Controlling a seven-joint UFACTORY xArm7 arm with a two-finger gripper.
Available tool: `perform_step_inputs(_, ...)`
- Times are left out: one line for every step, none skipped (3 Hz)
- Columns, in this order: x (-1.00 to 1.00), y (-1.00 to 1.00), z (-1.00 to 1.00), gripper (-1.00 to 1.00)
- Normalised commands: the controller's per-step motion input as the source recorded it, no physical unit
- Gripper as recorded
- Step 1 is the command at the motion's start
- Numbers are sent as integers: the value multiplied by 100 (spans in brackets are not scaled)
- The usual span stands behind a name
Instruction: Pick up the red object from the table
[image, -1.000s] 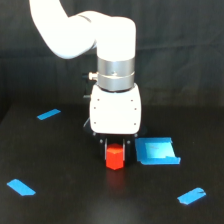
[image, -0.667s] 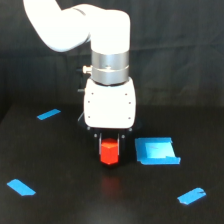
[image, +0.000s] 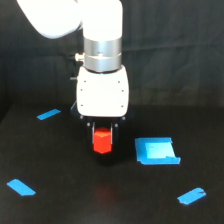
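Gripper (image: 103, 142) clamped on the red object (image: 103, 141), held clear above the table (image: 60, 200); blue square piece (image: 156, 150) lies right; tape strips scattered.

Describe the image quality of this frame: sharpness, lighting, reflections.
Exterior view: soft overall, edges of the red object and blue tape strips slightly blurred; the white gripper housing is bright, nearly washed out against the dark backdrop; the black table swallows shadows, though a faint reddish glow shows on it below the block.
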Motion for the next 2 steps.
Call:
perform_step_inputs(-10, -5, 97, -100)
perform_step_inputs(-20, -12, 96, -98)
